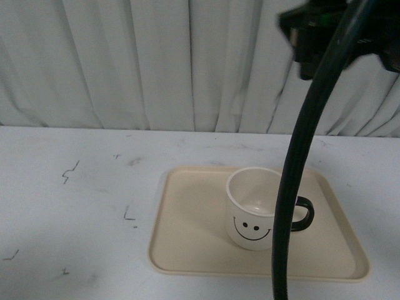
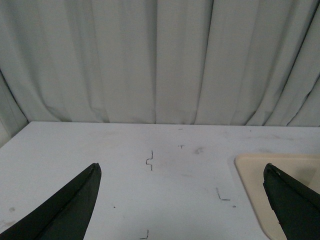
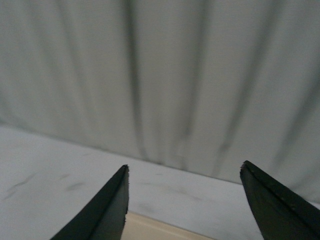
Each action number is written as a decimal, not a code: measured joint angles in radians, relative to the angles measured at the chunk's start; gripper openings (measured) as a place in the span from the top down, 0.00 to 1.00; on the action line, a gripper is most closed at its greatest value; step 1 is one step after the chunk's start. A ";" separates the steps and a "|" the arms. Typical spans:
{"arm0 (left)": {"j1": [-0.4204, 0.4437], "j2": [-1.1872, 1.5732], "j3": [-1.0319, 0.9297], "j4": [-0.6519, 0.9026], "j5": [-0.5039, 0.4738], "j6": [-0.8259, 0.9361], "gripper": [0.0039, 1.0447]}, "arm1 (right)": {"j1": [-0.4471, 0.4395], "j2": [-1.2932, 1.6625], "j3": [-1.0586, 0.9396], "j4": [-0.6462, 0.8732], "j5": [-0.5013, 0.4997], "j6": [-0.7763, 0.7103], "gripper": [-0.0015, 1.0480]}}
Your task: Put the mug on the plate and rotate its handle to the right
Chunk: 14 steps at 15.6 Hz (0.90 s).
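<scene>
The cream-white mug (image 1: 252,212) stands upright on the beige plate (image 1: 187,250), right of its middle, with the smiley face toward me. Its dark loop handle (image 1: 304,214) points right. A black part of my right arm (image 1: 331,31) is high at the top right, well above the mug, and its cable hangs down in front of the mug. My left gripper (image 2: 181,166) is open and empty above bare table, with the plate's corner (image 2: 252,175) by one finger. My right gripper (image 3: 184,166) is open and empty, with the plate's far edge (image 3: 150,227) below it.
The white table (image 1: 75,206) bears small dark pen marks (image 1: 70,172). A pale pleated curtain (image 1: 156,62) hangs behind the table's far edge. The black cable (image 1: 290,187) runs down across the plate's right half in the front view.
</scene>
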 joint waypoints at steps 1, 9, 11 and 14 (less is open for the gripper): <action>0.000 0.000 0.000 0.000 -0.003 0.000 0.06 | -0.074 -0.120 -0.134 0.068 0.246 0.016 0.52; 0.000 0.000 0.000 0.000 0.000 0.000 0.06 | -0.210 -0.467 -0.489 0.034 0.132 0.023 0.98; 0.000 0.000 0.000 0.000 0.000 0.000 0.06 | -0.228 -0.556 -0.531 -0.006 0.108 0.023 0.98; 0.000 0.000 0.000 0.000 0.000 0.000 0.06 | -0.318 -0.670 -0.592 -0.043 0.036 0.026 0.98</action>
